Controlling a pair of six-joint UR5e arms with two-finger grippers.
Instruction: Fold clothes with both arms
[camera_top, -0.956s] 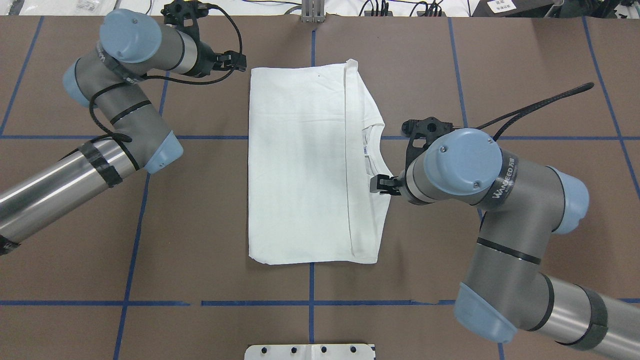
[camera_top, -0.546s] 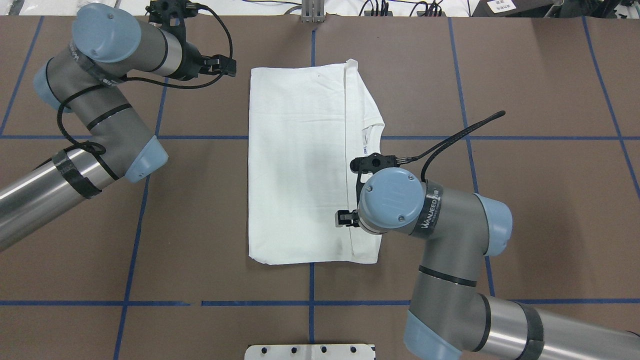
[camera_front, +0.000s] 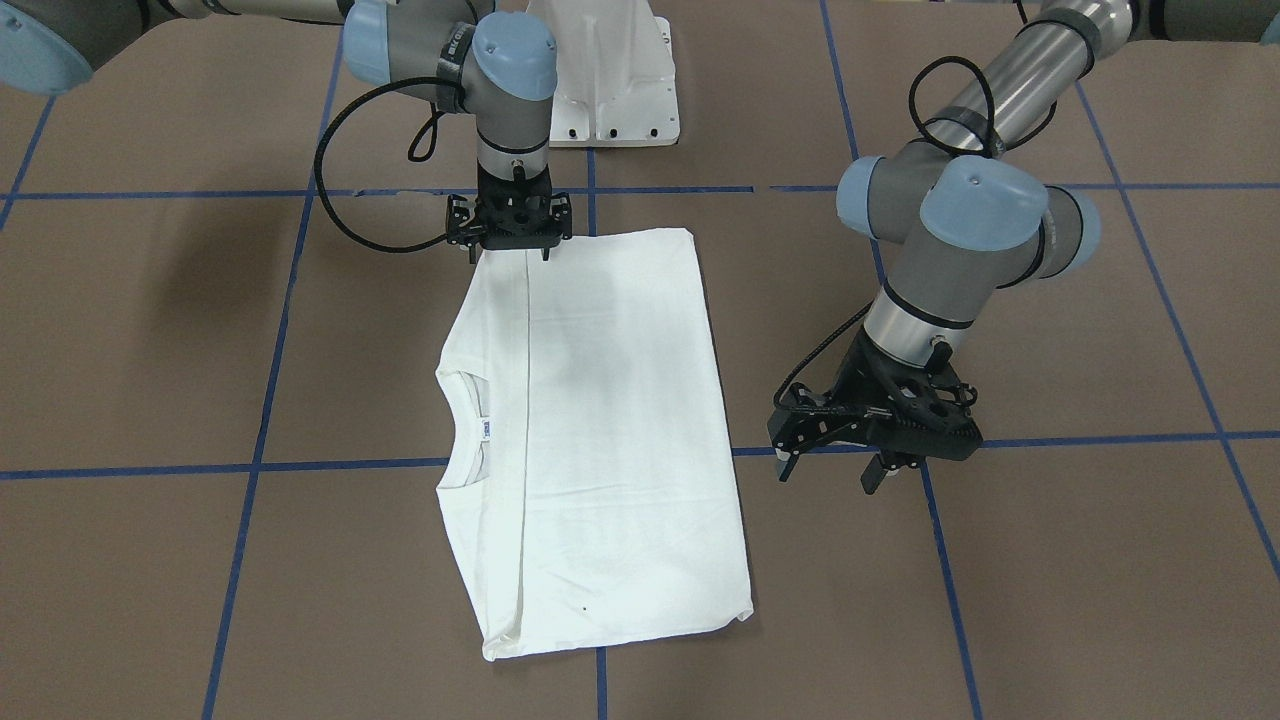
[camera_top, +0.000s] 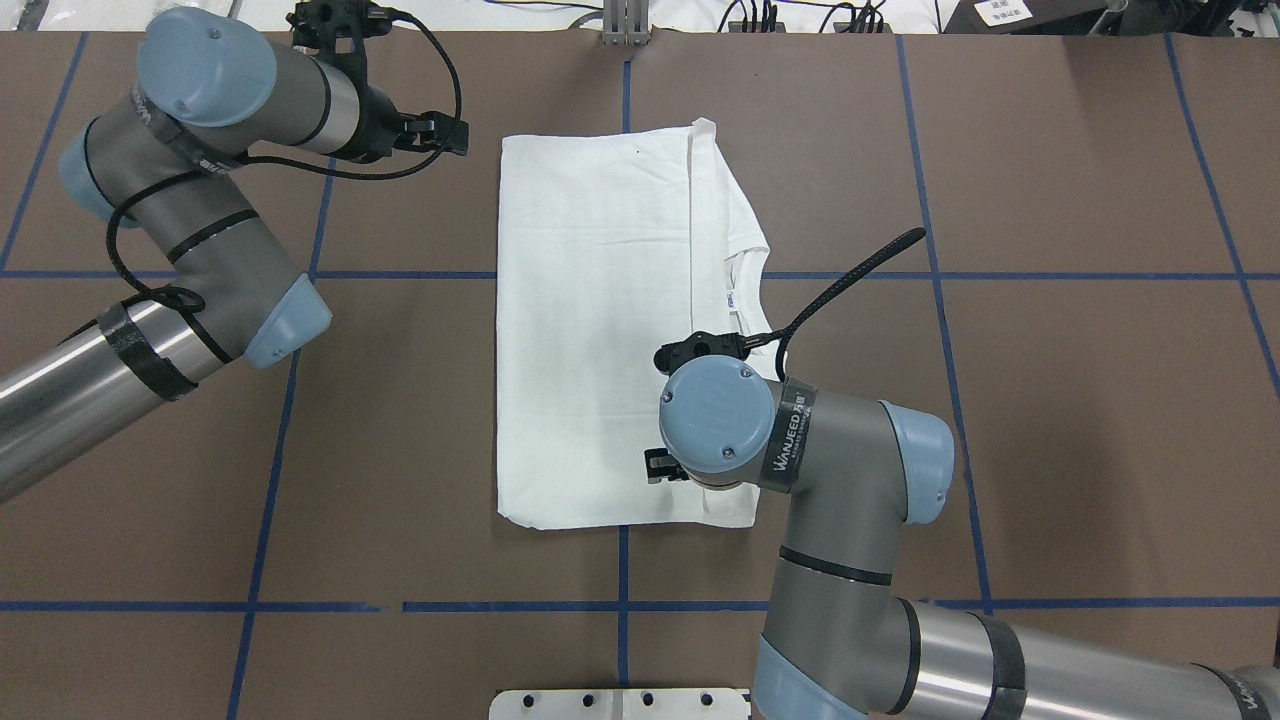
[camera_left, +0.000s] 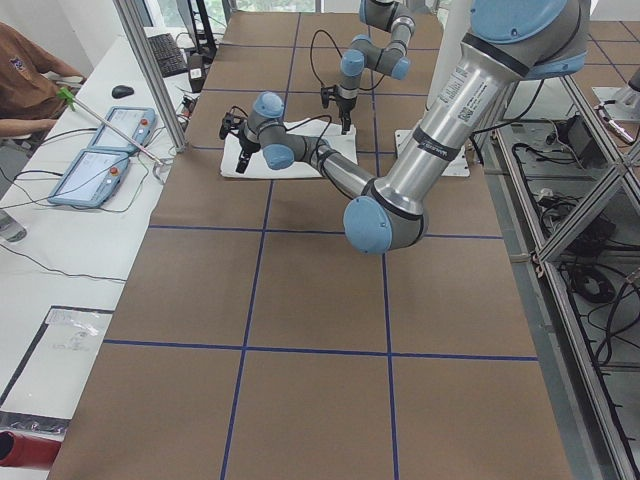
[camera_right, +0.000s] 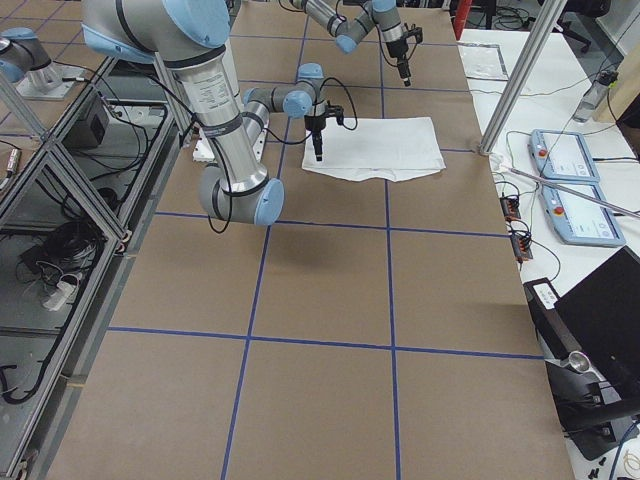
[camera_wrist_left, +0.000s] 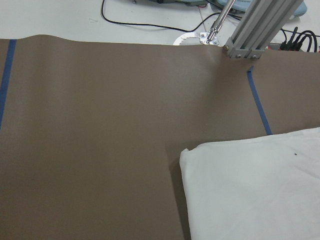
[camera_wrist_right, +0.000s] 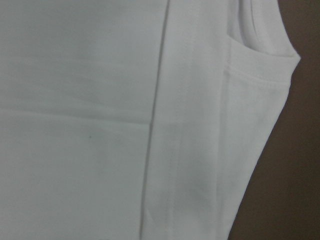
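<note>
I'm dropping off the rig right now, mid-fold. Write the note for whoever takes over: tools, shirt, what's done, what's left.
Left tool: open, empty, over bare table beside the shirt's far corner, clear of the cloth.
Right tool: open, holding nothing, over the shirt's near edge on the collar side; contact cannot be told.
Shirt: flat mid-table, a tidy rectangle, collar showing on the robot's right.
Done: a layer is folded over most of the body; no sleeve sticks out.
Left: probably at least one more fold, with both tools taking the corners they are now near.
</note>
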